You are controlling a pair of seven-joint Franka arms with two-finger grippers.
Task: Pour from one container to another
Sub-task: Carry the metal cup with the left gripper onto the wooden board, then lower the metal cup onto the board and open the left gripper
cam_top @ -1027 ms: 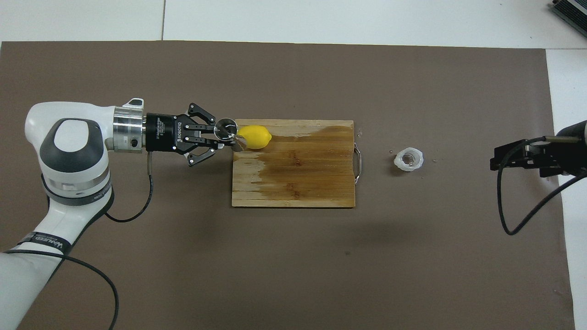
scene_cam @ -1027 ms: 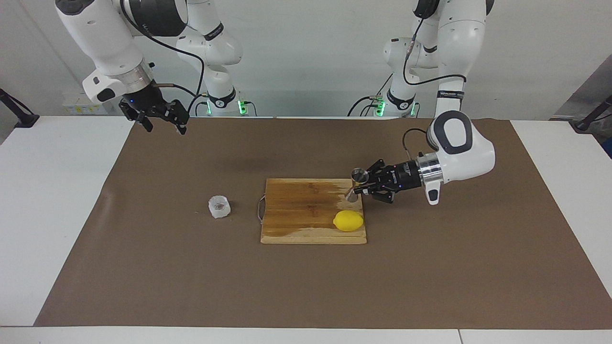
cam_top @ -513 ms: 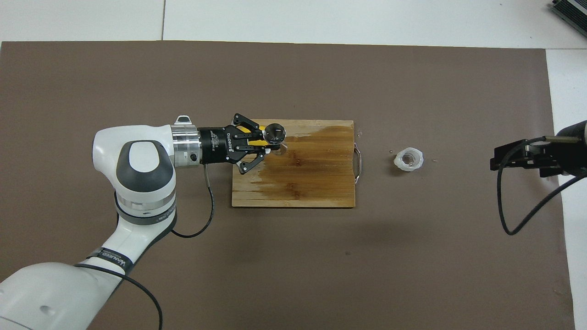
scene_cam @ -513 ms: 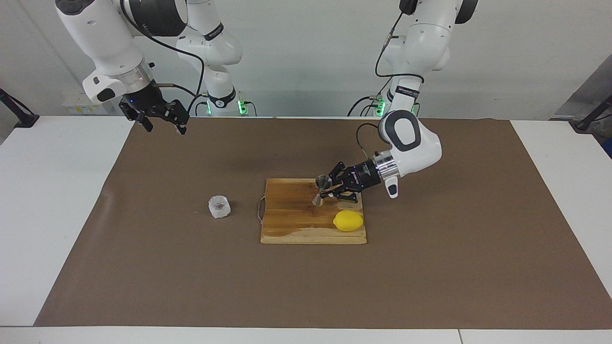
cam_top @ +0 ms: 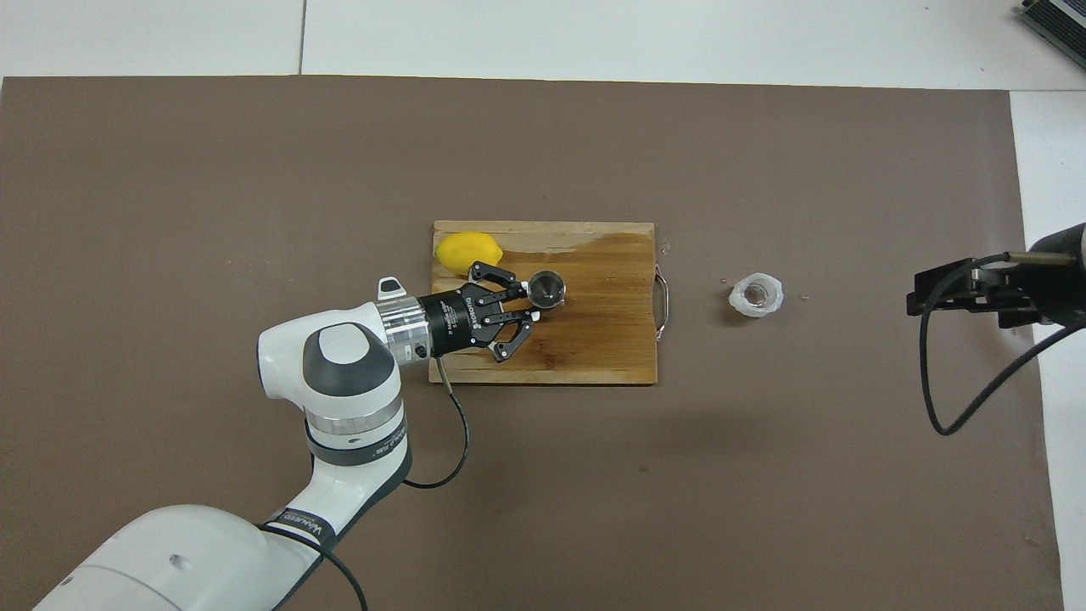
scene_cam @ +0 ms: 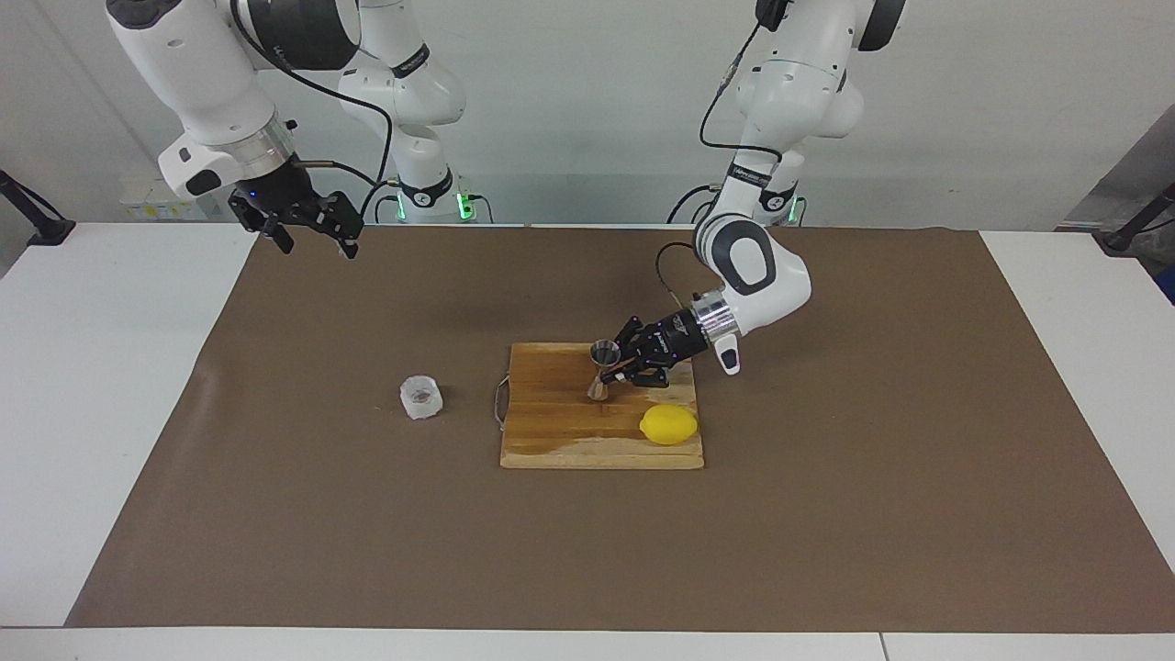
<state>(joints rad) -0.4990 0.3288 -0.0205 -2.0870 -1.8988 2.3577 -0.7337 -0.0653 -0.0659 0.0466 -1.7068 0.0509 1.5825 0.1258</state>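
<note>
At the right arm's end of the table the right gripper (scene_cam: 307, 231) hangs open and empty above the edge of the brown mat (scene_cam: 872, 514), waiting; nothing about it has changed over the last second.

Below it on the mat, well apart from it and farther from the robots, the small crinkled white cup (scene_cam: 421, 397) sits untouched, just off the handle end of the wooden cutting board (scene_cam: 560, 441).

The change is at the board. A second ago the left gripper (scene_cam: 621, 364) held the steel jigger (scene_cam: 601, 365) at the board's corner toward the left arm's end; it has since carried it inward, and the jigger is now over the middle of the board, mouth up and slightly tilted. Its fingers are closed tight on the jigger's narrow waist.

The lemon (scene_cam: 669, 424) lies on the board, farther from the robots than the jigger.

Judging from this, the receiving vessel is being set down on the board; no pouring has begun.
</note>
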